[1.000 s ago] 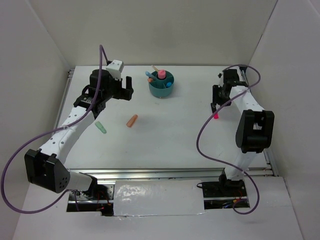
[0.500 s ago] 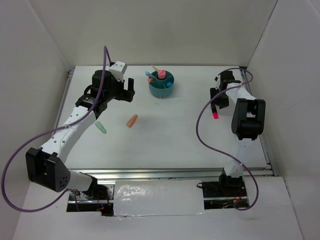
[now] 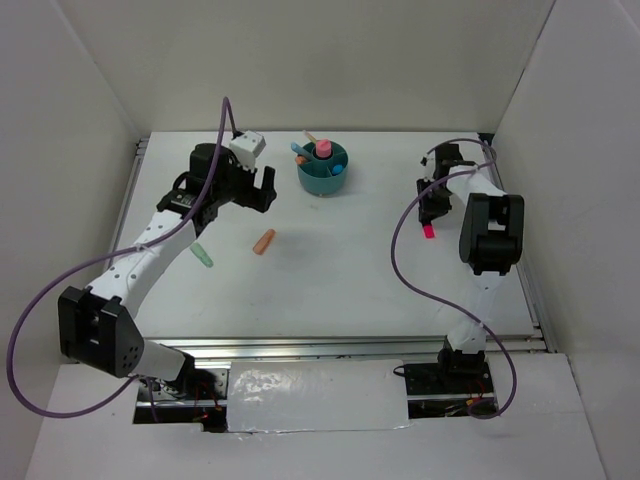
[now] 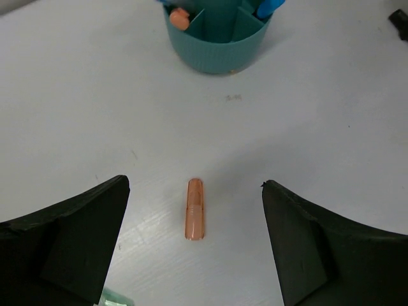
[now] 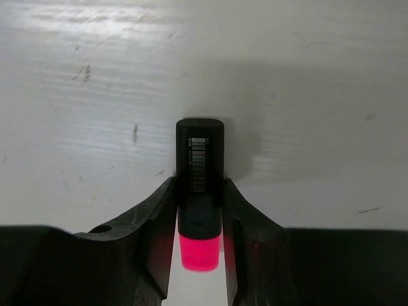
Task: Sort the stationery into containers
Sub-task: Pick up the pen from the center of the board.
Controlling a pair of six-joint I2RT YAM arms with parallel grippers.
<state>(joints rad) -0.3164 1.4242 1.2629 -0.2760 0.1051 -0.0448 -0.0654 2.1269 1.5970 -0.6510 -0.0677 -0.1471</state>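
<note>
- The mint stub lies near the left edge of the worktop, just beside my left arm and untouched.
- The left gripper has drifted a little toward the cup in the last 1 second. Its jaws are as wide as before and hold nothing.
- In the left wrist view the orange stub lies flat, centred between those 2 fingers, left of the worktop's middle. I judge it is lined up as the next pick.
- The cup stands at the middle of the far edge. Pink, blue and orange pieces already poke out of it.
- The main change is on the right: the right gripper has narrowed onto the marker. Both fingers now press the sides of its black barrel, with the pink end back between them.
- The marker is near the right edge and looks to be resting on the worktop. I read the grasp as made, leaving the lift and the carry to the cup.
- Nothing lies on the worktop between marker and cup.
- The left gripper sits just left of the cup, so the 2 arms could crowd there.
</note>
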